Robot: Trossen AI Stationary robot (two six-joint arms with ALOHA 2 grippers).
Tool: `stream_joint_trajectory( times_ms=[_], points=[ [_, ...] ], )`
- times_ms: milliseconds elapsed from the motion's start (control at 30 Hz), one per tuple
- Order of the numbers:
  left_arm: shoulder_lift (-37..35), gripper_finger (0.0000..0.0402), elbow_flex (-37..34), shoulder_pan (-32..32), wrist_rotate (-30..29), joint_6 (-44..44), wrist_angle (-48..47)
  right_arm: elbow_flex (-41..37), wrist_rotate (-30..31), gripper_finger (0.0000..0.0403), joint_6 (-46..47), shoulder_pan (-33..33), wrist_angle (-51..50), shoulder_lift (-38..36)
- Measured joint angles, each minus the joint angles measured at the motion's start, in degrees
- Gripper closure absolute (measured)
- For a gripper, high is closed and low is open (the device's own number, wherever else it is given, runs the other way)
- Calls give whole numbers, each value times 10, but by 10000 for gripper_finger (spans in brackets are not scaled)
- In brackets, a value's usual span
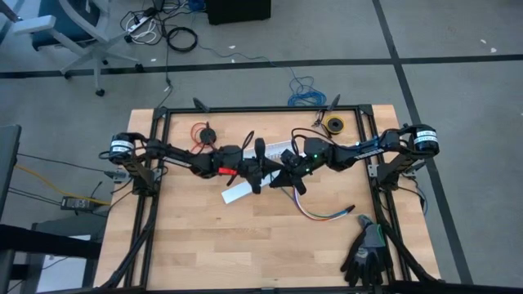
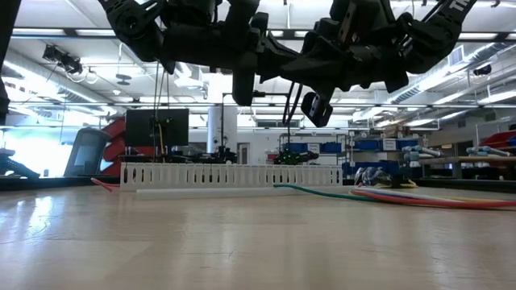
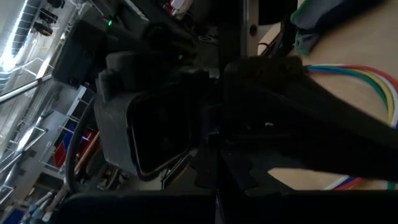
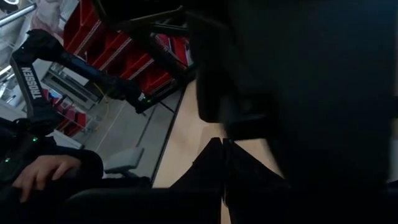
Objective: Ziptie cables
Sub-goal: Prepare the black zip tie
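While both my grippers meet above the middle of the table, the cables lie down and to the right of them in the high view, on the wood toward the lower right, just up-left of the gloves. Their long axis runs roughly left to right, with a sag in the middle. My right gripper is the nearer of the two; my left gripper sits just to its left, over the white channel. Both pairs of fingers are pinched fully closed. A thin dark strip may run between them, and I judge that could be the ziptie, but I cannot tell for sure that either hand holds it. In the low view both hang well clear of the tabletop, with the channel behind and the cables trailing off to the right of the frame. For the coming move I judge I must bring my hands down and right to the bundle. On the far arm in my right wrist view, white letters read TROSSEN; a person's hand shows at lower left.
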Motion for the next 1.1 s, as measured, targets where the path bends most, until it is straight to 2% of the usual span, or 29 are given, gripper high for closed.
stream_joint_trajectory(
  times_ms=[533, 1100],
  points=[
    [0, 396, 0, -14, -29, 1, -15, 0, 1, 403, -8, -1, -4, 0],
    [0, 396, 0, -16, -36, -3, -24, 0, 0, 403, -16, -4, -3, 0]
  ],
)
